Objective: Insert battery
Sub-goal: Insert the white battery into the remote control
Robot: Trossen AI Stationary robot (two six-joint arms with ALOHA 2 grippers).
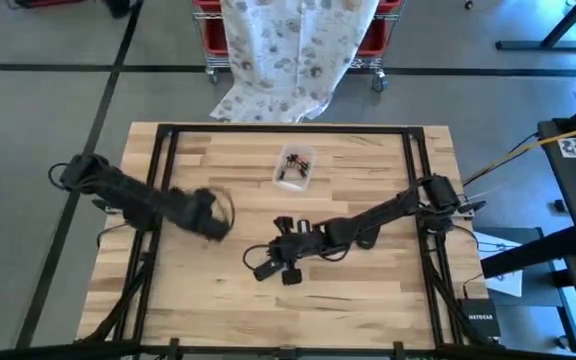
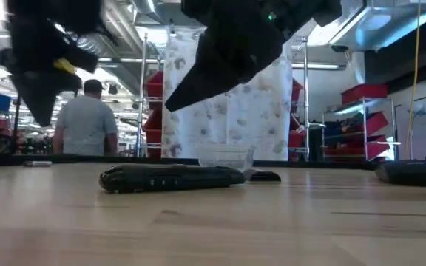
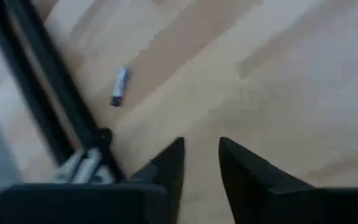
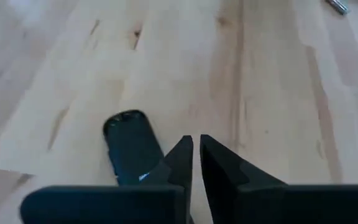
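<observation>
A black remote [image 2: 172, 177] lies flat on the wooden table near its middle [image 1: 265, 268], and a small black piece [image 1: 291, 277] lies beside it. In the right wrist view the remote's rounded end [image 4: 129, 146] shows just beside my right gripper [image 4: 196, 144], which is shut, holds nothing and hangs above the table [image 1: 273, 250]. My left gripper [image 3: 201, 146] stands open over bare wood left of the middle [image 1: 218, 228], with nothing between its fingers. A single battery [image 3: 119, 86] lies on the table close to the black frame rail [image 3: 55, 106].
A clear plastic box [image 1: 295, 165] with small dark parts stands at the far middle of the table. The black metal frame [image 1: 163, 170] runs along the table's sides. A patterned cloth [image 1: 288, 50] hangs beyond the far edge. A person [image 2: 87, 122] stands in the room behind.
</observation>
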